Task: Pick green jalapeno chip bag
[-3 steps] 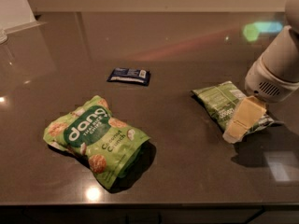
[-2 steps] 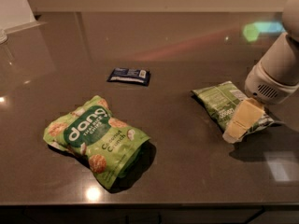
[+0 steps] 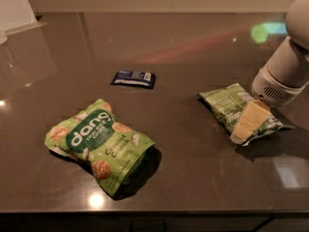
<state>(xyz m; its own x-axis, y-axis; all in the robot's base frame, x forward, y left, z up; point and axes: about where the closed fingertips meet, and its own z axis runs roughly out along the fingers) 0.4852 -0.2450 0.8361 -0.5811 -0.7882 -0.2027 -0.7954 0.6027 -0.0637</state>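
The green jalapeno chip bag [image 3: 227,105] lies flat on the dark countertop at the right, olive green with white label panels. My gripper [image 3: 247,123] comes down from the white arm [image 3: 285,71] at the right edge and rests on the bag's right half, covering part of it. Its cream-coloured tip touches the bag. The bag still lies on the counter.
A larger bright-green "dang Coconut Crunch" bag [image 3: 99,144] lies at the front left. A small dark-blue wrapper [image 3: 133,78] lies at the middle back. The counter's front edge [image 3: 145,210] runs along the bottom. A white wall corner [image 3: 14,6] stands at the back left.
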